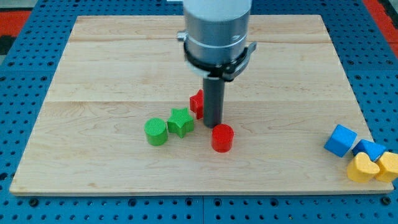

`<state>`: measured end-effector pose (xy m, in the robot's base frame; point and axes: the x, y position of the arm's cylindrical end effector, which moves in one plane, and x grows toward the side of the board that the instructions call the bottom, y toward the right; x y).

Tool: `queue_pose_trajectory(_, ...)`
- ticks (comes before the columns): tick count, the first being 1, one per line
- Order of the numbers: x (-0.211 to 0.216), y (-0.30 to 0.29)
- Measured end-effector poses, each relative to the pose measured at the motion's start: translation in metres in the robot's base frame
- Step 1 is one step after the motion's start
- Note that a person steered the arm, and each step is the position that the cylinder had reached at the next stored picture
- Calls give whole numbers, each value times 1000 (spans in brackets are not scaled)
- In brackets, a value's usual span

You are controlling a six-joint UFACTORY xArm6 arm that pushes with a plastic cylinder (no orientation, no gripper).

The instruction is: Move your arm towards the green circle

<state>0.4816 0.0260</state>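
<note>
The green circle (156, 132) is a short green cylinder on the wooden board (112, 68), left of the view's centre. A green star (180, 121) sits just to its right, close to or touching it. My tip (214, 123) stands right of the star, about a block and a half away from the green circle. A red circle (222, 137) lies just below and right of the tip. Another red block (196, 102) is partly hidden behind the rod, on its left side; its shape cannot be made out.
At the board's lower right edge a blue cube (341, 140), a second blue block (369, 149) and two yellow blocks (362, 167) (388, 166) are bunched together. The board lies on a blue perforated base (25, 43).
</note>
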Motion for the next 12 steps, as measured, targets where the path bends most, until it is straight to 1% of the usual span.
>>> queue_pose_trajectory(2,-45,21)
queue_pose_trajectory(3,-84,42)
queue_pose_trajectory(6,-177,47)
queue_pose_trajectory(7,-211,36)
queue_pose_trajectory(8,-237,-7)
queue_pose_trajectory(9,-246,-72)
queue_pose_trajectory(10,-231,-114)
queue_pose_trajectory(12,-171,-101)
